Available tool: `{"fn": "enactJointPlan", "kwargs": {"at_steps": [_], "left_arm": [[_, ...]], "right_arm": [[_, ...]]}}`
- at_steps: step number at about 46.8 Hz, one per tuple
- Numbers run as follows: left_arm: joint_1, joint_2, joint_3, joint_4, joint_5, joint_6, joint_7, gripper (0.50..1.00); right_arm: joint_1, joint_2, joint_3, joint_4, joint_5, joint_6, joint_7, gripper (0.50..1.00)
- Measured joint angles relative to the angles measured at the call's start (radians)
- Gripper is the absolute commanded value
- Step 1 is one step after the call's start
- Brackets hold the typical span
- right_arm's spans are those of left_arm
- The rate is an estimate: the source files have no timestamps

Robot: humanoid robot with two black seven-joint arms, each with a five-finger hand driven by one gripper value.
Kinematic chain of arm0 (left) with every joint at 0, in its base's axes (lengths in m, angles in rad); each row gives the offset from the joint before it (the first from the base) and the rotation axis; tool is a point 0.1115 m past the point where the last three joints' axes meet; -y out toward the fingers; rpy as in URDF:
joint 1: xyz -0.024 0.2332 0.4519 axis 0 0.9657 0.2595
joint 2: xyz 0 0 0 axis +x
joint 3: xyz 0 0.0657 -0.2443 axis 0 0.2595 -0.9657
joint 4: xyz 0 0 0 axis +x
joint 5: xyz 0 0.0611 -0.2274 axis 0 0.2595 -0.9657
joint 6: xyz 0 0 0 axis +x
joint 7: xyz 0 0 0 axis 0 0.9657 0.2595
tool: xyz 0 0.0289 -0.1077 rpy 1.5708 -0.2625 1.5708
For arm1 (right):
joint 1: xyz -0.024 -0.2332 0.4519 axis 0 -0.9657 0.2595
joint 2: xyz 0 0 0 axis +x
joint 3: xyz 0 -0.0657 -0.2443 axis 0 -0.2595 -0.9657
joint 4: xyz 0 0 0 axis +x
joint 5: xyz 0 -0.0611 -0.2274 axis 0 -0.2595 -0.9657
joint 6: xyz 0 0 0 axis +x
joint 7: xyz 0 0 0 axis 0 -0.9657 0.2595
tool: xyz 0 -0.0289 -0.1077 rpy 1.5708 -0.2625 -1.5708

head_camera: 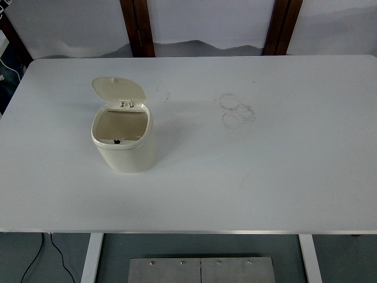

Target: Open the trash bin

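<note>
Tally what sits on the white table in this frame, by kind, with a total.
Small cream plastic trash bin, lid flipped up and open: 1
Faint ring-shaped smudges on the white table: marks, not objects, 0
Robot hands over the table: 0
Total objects on the table: 1

A trash bin (122, 141) stands on the table (265, 177), in its left half and about midway between the near and far edges. Its lid (118, 89) is swung up and stands behind the opening, on the far side. To the right of the bin, past the table's middle and slightly farther back, lie faint ring marks (237, 109) on the tabletop. Under the near edge, two table legs (92, 257) drop down, with a metal plate (201, 270) between them.
</note>
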State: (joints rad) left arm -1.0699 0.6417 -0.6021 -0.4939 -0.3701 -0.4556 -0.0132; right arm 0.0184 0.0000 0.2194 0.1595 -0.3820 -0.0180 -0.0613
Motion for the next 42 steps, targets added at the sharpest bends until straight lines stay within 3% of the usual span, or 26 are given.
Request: {"fn": "enactJointPlan", "kwargs": {"at_steps": [23,42], "left_arm": [[0.175,-0.042,-0.09,0.002,-0.001,-0.003,-0.001,1.0],[0.22,-0.057,-0.106,0.002,-0.001,-0.003,-0.002,1.0]], "right_arm": [[-0.001,0.0,0.0,0.0,0.0,0.001,0.0,0.995],[0.0,0.0,0.0,0.0,0.0,0.001,0.0,0.995]]}}
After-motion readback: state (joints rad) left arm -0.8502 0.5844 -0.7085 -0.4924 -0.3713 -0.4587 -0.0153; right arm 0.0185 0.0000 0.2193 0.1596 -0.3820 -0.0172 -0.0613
